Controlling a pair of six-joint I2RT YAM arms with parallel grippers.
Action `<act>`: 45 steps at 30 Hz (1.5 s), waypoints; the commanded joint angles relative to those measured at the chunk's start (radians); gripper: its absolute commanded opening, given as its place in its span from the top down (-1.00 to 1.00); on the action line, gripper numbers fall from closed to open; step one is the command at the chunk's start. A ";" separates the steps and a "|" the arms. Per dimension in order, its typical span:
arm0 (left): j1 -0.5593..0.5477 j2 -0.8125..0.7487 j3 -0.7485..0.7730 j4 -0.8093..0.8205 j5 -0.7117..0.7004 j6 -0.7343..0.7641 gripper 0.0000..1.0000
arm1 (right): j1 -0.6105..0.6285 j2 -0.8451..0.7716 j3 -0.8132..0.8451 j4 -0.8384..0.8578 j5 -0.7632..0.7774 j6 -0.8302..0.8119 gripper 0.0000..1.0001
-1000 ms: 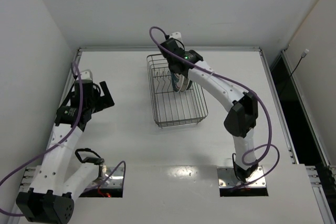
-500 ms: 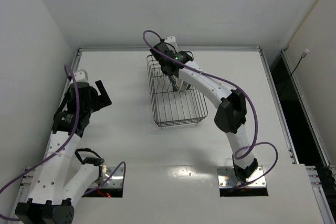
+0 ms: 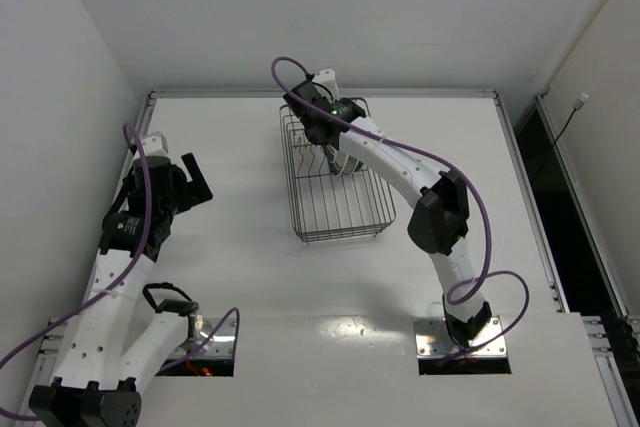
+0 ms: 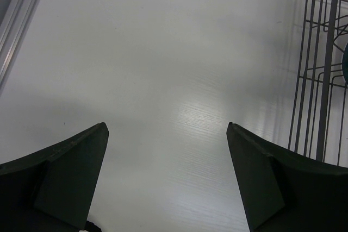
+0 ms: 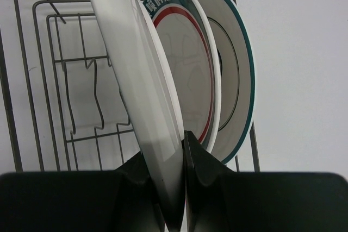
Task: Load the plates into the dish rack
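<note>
The dark wire dish rack (image 3: 297, 197) stands at the back middle of the table. My right gripper (image 3: 328, 142) reaches into its far end. In the right wrist view the right gripper (image 5: 175, 150) is shut on the rim of a white plate (image 5: 133, 74), held on edge over the rack wires (image 5: 68, 74). Just right of it stand a white plate with a green-and-red rim (image 5: 187, 63) and a teal-rimmed plate (image 5: 236, 74), both upright in the rack. My left gripper (image 3: 193, 181) is open and empty, left of the rack; it also shows in the left wrist view (image 4: 167, 129).
The rack's near half (image 3: 345, 217) holds no plates. The rack's left side (image 4: 326, 63) shows at the right edge of the left wrist view. A raised rail (image 3: 320, 93) runs along the table's back edge, and walls stand close on the left and behind.
My right arm has lowered slightly with the plate. My left arm has barely moved.
</note>
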 commanded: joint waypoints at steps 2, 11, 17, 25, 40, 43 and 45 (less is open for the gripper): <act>0.009 -0.015 -0.004 0.032 -0.014 0.000 -0.78 | -0.003 -0.051 0.059 -0.011 0.077 0.018 1.00; 0.009 -0.015 -0.004 0.032 -0.014 0.000 -0.78 | -0.003 -0.037 0.038 -0.007 0.097 0.041 1.00; 0.009 -0.015 -0.004 0.032 -0.014 0.000 -0.78 | -0.003 -0.065 0.009 0.016 0.140 0.041 1.00; 0.009 -0.015 -0.004 0.032 -0.014 0.000 -0.78 | -0.003 -0.091 -0.045 0.033 0.171 0.051 1.00; 0.009 -0.015 -0.004 0.032 -0.014 0.000 -0.78 | -0.003 -0.030 -0.114 0.092 -0.067 0.041 1.00; 0.009 -0.015 -0.004 0.032 -0.014 0.000 -0.78 | -0.003 -0.011 -0.105 0.082 -0.113 0.041 0.97; 0.009 -0.015 -0.004 0.032 -0.014 0.000 -0.78 | -0.012 -0.011 -0.114 0.082 -0.139 0.041 0.90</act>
